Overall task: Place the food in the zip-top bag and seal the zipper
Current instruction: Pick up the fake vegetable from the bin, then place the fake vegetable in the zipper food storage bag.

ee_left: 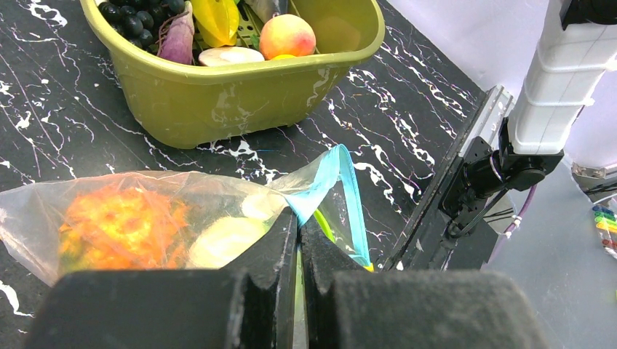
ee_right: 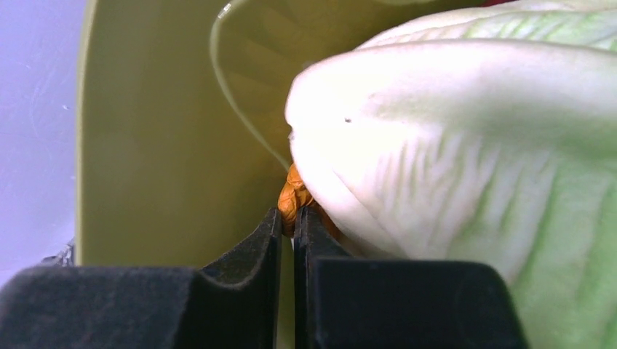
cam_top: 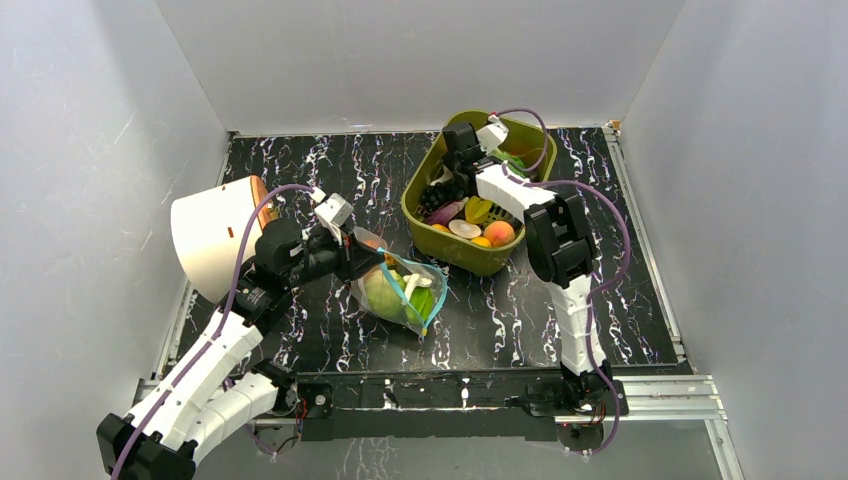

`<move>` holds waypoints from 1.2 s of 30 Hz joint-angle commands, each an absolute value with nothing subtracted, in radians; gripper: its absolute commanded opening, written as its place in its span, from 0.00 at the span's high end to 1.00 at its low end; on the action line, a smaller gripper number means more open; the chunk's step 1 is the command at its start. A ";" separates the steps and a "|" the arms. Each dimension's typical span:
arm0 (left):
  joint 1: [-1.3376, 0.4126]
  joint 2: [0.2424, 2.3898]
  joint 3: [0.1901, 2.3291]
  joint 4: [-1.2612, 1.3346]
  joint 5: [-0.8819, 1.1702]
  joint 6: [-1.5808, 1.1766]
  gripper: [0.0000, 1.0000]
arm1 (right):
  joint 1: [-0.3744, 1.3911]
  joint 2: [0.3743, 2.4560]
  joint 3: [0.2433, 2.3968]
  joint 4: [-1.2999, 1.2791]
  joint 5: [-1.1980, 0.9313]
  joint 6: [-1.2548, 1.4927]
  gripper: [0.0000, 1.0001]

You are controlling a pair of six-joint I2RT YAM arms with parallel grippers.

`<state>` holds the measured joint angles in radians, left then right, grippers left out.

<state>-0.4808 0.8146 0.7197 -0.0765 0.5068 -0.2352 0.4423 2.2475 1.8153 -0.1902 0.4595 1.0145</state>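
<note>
The clear zip-top bag (cam_top: 398, 292) lies on the black marbled table, mouth up and to the right. Inside it are an orange pineapple (ee_left: 120, 225) and pale-green pieces (ee_left: 225, 240). Its light-blue zipper (ee_left: 340, 178) stands apart in an open loop. My left gripper (ee_left: 298, 222) is shut on the bag's rim at the far-left end of the zipper; from above, the left gripper (cam_top: 366, 262) sits at the bag's left edge. My right gripper (ee_right: 293, 212) reaches down into the olive-green tub (cam_top: 428, 232), shut on a small knobby orange food piece (ee_right: 292, 195) beside a pale-green cabbage (ee_right: 473, 167).
The tub (ee_left: 240, 94) also holds dark grapes (ee_left: 134, 18), a peach (ee_left: 286, 35), a yellow star fruit (ee_left: 218, 18) and a purple piece (ee_left: 178, 43). A white tipped-over bucket (cam_top: 215, 235) lies at the left. Grey walls enclose the table. A metal rail (cam_top: 480, 390) runs along the near edge.
</note>
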 commanded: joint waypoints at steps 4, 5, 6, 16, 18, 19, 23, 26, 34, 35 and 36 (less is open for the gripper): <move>-0.477 0.778 0.719 -0.026 0.511 -0.233 1.00 | 0.425 2.108 1.705 -0.068 0.489 0.903 1.00; -0.477 0.777 0.717 -0.025 0.509 -0.235 1.00 | 0.424 2.093 1.685 -0.056 0.482 0.887 1.00; -0.477 0.776 0.715 -0.025 0.505 -0.236 1.00 | 0.424 2.076 1.668 -0.047 0.477 0.871 1.00; -0.477 0.808 0.733 -0.011 0.514 -0.297 1.00 | 0.409 1.967 1.634 -0.052 0.411 0.709 1.00; -0.477 0.822 0.756 -0.022 0.528 -0.330 1.00 | 0.408 1.941 1.637 -0.080 0.401 0.668 1.00; -0.477 0.828 0.765 -0.027 0.535 -0.349 1.00 | 0.408 1.924 1.636 -0.096 0.392 0.646 1.00; -0.477 0.827 0.796 -0.040 0.551 -0.404 1.00 | 0.408 1.834 1.584 -0.130 0.327 0.552 1.00; -0.476 0.824 0.808 -0.041 0.558 -0.434 1.00 | 0.408 1.751 1.528 -0.155 0.265 0.497 1.00; -0.477 0.831 0.813 -0.024 0.559 -0.477 1.00 | 0.409 1.477 1.374 -0.293 0.037 0.458 1.00; -0.476 0.831 0.811 -0.020 0.559 -0.481 1.00 | 0.409 1.441 1.354 -0.306 0.010 0.454 1.00; -0.477 0.831 0.810 -0.017 0.559 -0.485 1.00 | 0.408 1.408 1.338 -0.319 -0.013 0.451 1.00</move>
<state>-0.4805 0.8436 0.7670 -0.0761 0.5320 -0.4492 0.4103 1.5311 1.3960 -0.2581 0.1299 0.4942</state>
